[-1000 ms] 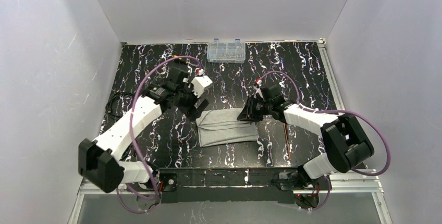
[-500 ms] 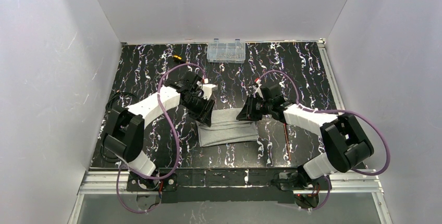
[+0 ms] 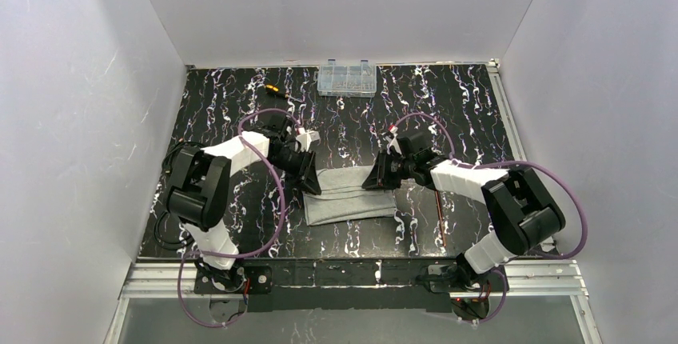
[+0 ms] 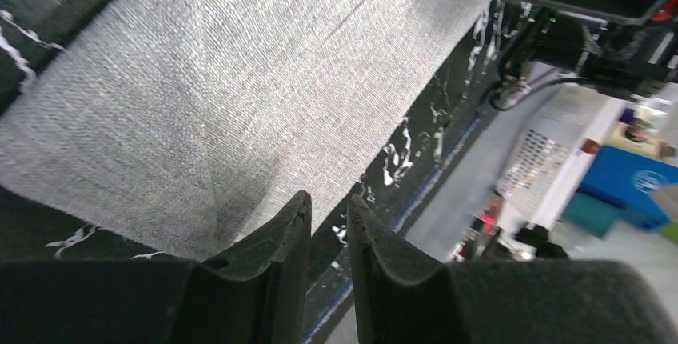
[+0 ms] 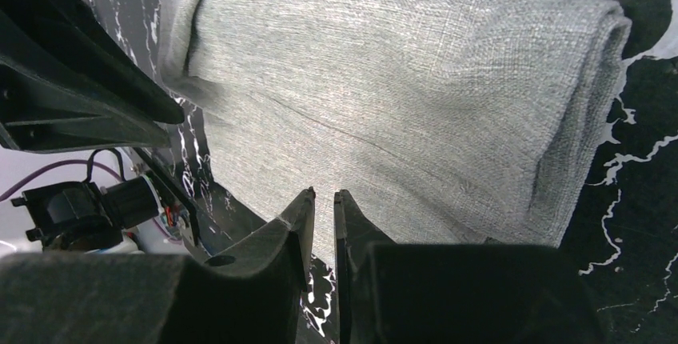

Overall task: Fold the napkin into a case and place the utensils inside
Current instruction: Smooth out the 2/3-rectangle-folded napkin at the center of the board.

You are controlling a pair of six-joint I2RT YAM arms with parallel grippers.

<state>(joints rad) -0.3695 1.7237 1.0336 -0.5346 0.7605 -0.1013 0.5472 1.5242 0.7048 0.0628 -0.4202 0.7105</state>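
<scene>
Black marbled worktop (image 3: 240,96) holds the folded grey napkin (image 3: 352,200) near the middle of its front edge. The left claw (image 4: 326,202) is at the napkin's far left corner, the right claw (image 5: 322,194) at its far right. Both look almost pressed together; whether they pinch cloth, I cannot tell.

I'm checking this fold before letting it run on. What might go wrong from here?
1. The left gripper and right gripper have nearly closed jaws at the far corners of the napkin. Whether they pinch cloth is unclear, so one side might slip and skew the fold.
2. A utensil lies close beside the right arm, which might knock it.
</scene>
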